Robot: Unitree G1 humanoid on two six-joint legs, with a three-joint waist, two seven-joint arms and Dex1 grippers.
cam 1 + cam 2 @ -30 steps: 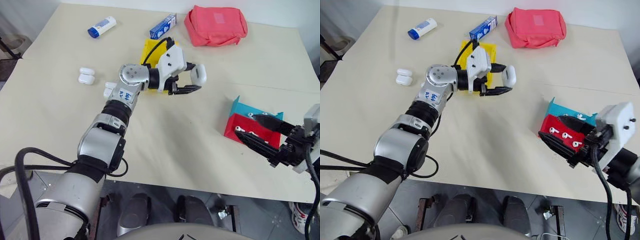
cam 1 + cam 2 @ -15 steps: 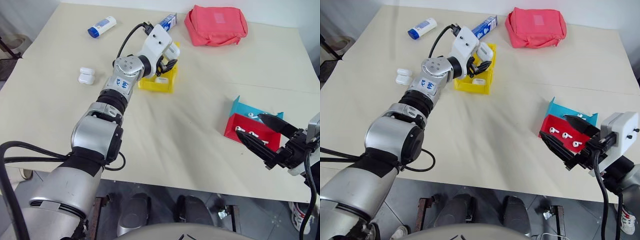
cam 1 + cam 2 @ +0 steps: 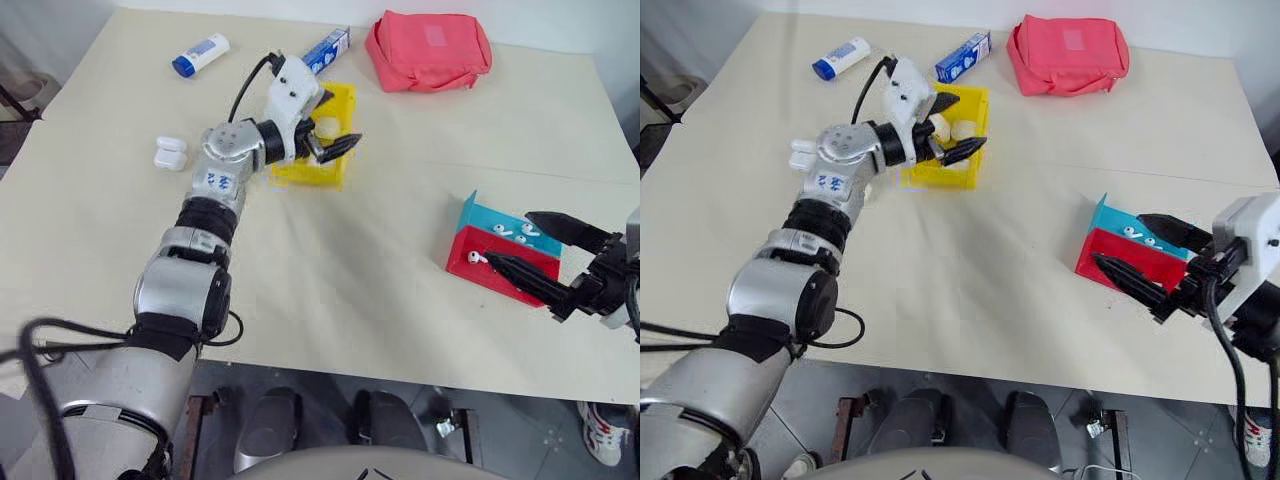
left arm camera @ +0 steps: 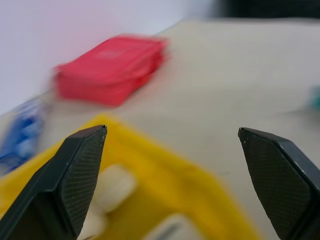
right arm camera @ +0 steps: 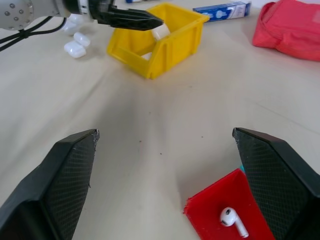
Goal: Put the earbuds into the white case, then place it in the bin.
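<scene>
The white case (image 3: 962, 130) has left the left gripper (image 3: 952, 125) since a second ago and lies inside the bin (image 3: 972, 172). That gripper hangs wide over it, empty. Earbuds (image 3: 478, 258) sit in the red tray (image 3: 470, 268); right gripper (image 3: 541, 249) wide beside it.

White cases (image 3: 962, 129) in yellow bin (image 3: 976, 172)
</scene>
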